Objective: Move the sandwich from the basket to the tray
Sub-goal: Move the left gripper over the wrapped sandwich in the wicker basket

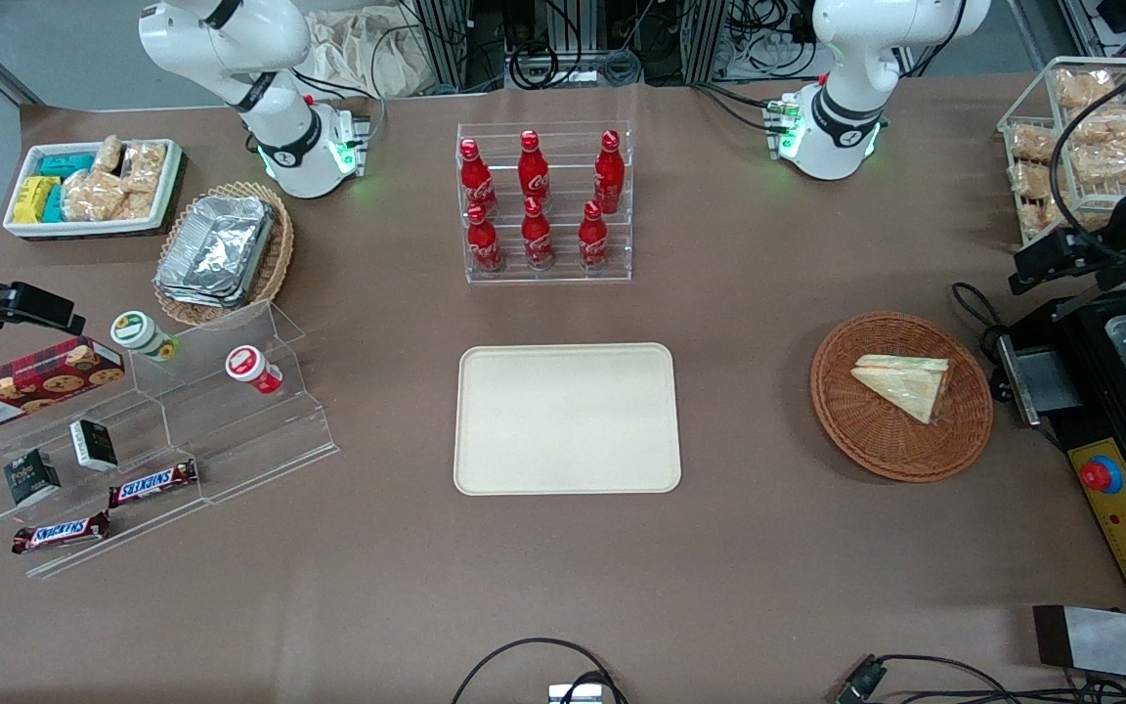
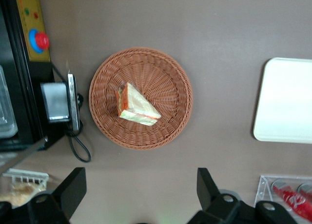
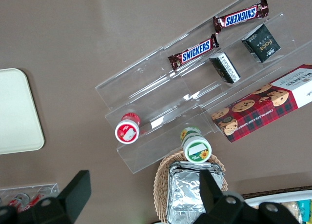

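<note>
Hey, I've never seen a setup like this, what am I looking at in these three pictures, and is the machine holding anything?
These are two white robot arms bolted to a brown table, seen by three cameras. The front view looks down at the whole table. The other two come from cameras on the arms' wrists, looking down past their fingers.

The working arm's pincer hangs open above the round reddish-brown wicker basket, holding nothing. In that basket lies the triangular wrapped sandwich of pale bread. The flat cream rectangular tray sits bare in the middle of the table, toward the parked arm from the basket.

Also on the table: a clear rack of red cola bottles, farther from the front camera than the tray, and a clear stepped stand with chocolate bars at the parked arm's end.
</note>
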{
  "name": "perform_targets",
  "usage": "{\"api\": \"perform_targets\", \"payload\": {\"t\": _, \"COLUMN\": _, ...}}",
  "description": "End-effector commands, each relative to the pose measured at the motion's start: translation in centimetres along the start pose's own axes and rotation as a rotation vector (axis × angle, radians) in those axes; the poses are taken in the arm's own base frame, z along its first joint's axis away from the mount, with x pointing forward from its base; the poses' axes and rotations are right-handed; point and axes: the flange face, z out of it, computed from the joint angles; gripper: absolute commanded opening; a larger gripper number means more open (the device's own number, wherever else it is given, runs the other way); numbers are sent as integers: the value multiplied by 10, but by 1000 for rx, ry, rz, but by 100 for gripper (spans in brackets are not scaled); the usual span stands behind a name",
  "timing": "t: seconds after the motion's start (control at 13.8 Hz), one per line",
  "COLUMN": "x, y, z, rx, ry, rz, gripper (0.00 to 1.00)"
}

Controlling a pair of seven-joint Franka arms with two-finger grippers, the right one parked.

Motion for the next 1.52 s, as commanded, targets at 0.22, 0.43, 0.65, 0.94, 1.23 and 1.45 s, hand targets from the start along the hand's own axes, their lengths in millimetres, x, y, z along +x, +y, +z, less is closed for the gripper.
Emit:
{"api": "perform_targets", "payload": {"t": 0.22, "x": 20, "y": -4, "z": 45, "rx": 13, "ry": -68, "rz": -127, "gripper": 100}}
{"api": "perform_targets", "payload": {"t": 0.43, "x": 26, "y": -2, "z": 76, "rx": 15, "ry": -40, "rz": -266, "gripper": 100}}
{"api": "perform_targets", "payload": {"t": 0.65, "x": 27, "y": -1, "z": 112, "rx": 7, "ry": -5, "rz": -384, "gripper": 100}}
{"api": "perform_targets", "payload": {"t": 0.94, "x": 24, "y": -4, "z": 174, "rx": -20, "ry": 70, "rz": -553, "gripper": 100}}
{"api": "perform_targets", "payload": {"t": 1.23, "x": 11, "y": -12, "z": 233, "rx": -45, "ry": 131, "rz": -602, "gripper": 100}}
{"api": "perform_targets", "payload": {"t": 1.45, "x": 8, "y": -16, "z": 259, "rx": -47, "ry": 129, "rz": -625, "gripper": 100}}
